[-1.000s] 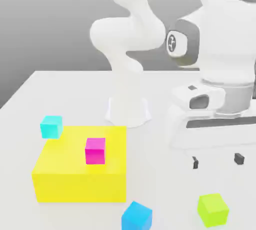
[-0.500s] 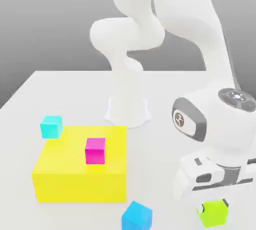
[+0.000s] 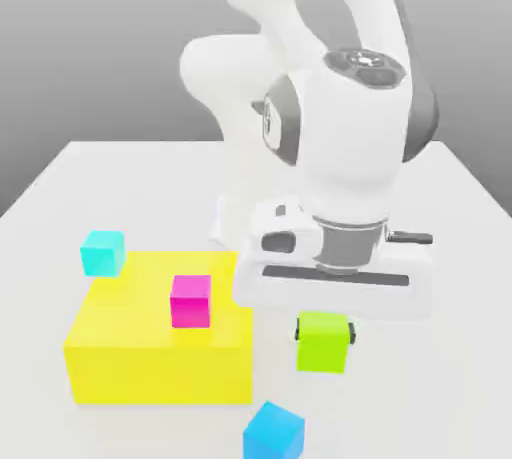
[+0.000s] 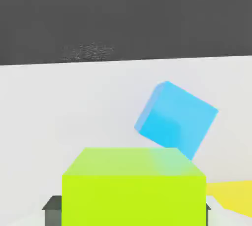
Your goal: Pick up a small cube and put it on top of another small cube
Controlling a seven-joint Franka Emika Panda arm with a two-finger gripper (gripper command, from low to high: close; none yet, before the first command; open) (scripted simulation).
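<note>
Lime-green cube (image 3: 323, 341) lifted in claw (image 3: 324, 330); exterior view adds magenta cube (image 3: 190, 301)

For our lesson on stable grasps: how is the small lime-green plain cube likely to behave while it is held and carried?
The small lime-green plain cube looks rigid, so it probably won't deform. Its flat sides sit between the end effector fingers, so it likely stays square rather than rolling. Its smooth faces might slip if the grip loosens.
</note>
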